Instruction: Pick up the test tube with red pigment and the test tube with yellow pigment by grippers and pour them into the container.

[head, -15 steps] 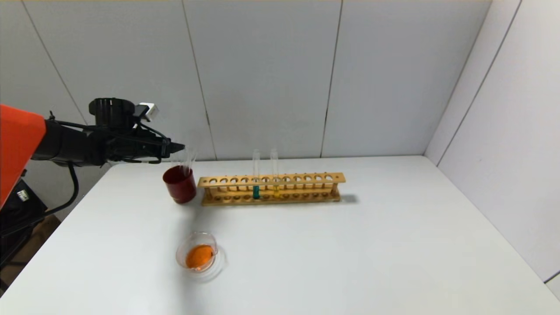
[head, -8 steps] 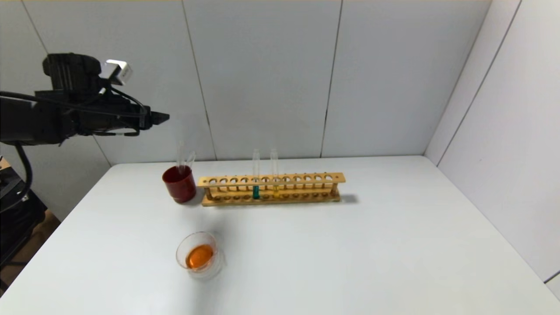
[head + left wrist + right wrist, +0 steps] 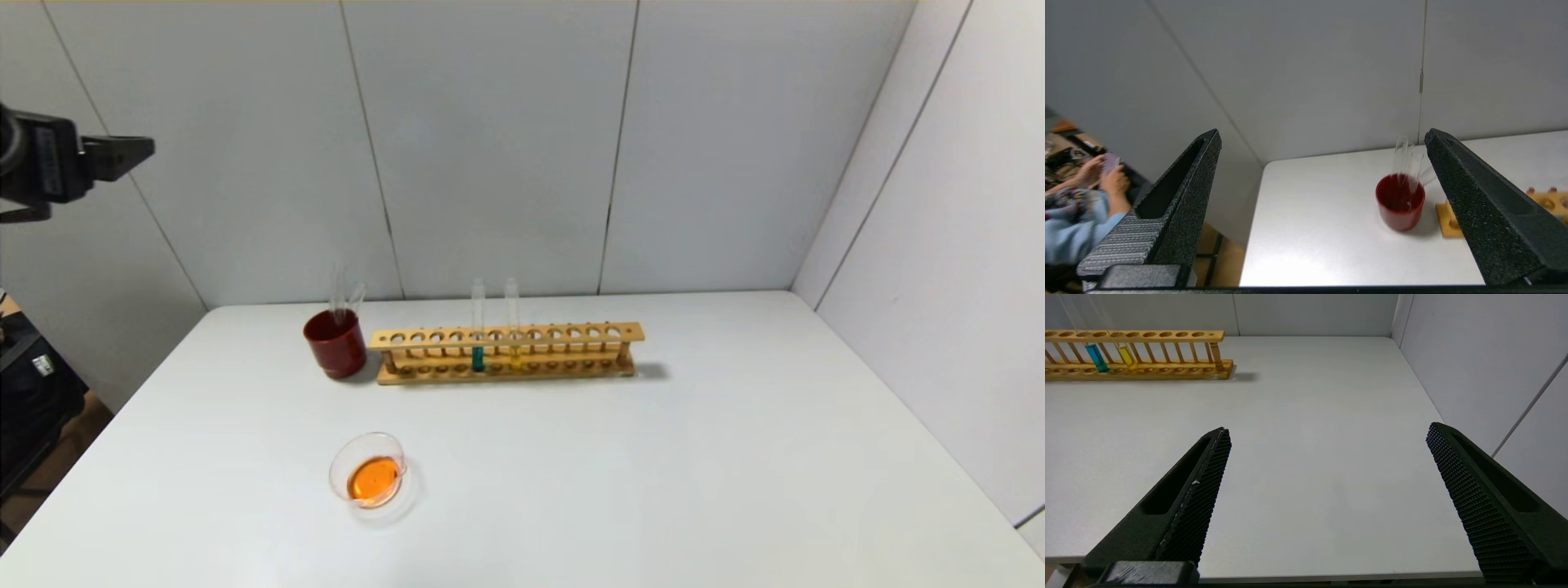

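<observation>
The container (image 3: 371,478), a low clear glass dish, sits near the table's front left and holds orange liquid. No tube with red liquid shows. Two empty clear tubes (image 3: 346,294) lean in the dark red cup (image 3: 335,346); they also show in the left wrist view (image 3: 1404,159). My left gripper (image 3: 114,155) is open and empty, high up and far left of the cup, with its jaws wide apart in the left wrist view (image 3: 1323,134). My right gripper (image 3: 1327,428) is open and empty, low over the table's front right part, and out of the head view.
A wooden rack (image 3: 506,351) stands right of the cup at the back. It holds a teal-liquid tube (image 3: 478,355) and a pale yellow-liquid tube (image 3: 514,353). Grey walls close the back and right. A person sits beyond the table's left edge (image 3: 1090,192).
My left gripper has moved from the tube tops at the red cup up and away to the left, empty. The tubes stay in the cup. The liquid in the dish has settled.
</observation>
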Motion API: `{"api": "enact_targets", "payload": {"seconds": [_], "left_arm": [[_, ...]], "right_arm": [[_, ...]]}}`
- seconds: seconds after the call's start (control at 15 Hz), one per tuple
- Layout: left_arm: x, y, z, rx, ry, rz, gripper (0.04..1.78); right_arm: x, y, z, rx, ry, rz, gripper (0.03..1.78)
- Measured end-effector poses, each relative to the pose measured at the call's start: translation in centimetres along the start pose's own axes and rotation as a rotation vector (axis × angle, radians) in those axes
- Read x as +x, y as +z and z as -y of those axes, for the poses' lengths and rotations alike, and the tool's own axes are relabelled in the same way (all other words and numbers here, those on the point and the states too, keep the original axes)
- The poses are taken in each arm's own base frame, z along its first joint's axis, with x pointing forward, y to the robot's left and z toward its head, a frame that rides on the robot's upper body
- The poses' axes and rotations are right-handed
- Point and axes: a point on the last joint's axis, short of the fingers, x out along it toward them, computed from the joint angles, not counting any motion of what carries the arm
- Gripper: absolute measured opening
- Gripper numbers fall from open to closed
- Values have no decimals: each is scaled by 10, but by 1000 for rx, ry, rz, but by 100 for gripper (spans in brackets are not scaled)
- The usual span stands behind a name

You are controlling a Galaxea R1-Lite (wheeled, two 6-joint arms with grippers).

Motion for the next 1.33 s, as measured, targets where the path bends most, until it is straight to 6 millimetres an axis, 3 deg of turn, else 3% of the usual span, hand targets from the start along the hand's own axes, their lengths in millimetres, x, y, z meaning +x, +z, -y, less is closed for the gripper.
{"api": "enact_targets", "payload": {"seconds": [0.2, 0.4, 0.53, 0.73, 0.93, 1.2, 1.33], "left_arm": [[-73, -21, -4, 14, 51, 30, 175], [-136, -55, -4, 11, 96, 62, 175], [-171, -81, -1, -5, 102, 127, 175], [-208, -119, 7, -35, 3, 318, 175], [-227, -161, 15, -38, -116, 373, 175], [-215, -220, 32, -35, -193, 318, 175], [-210, -242, 38, -32, -187, 202, 175]], "right_arm": [[0, 0, 0, 0, 0, 0, 175], [0, 0, 0, 0, 0, 0, 175], [0, 0, 0, 0, 0, 0, 175], [0, 0, 0, 0, 0, 0, 175], [0, 0, 0, 0, -1, 0, 175], [0, 0, 0, 0, 0, 0, 175], [0, 0, 0, 0, -1, 0, 175]]}}
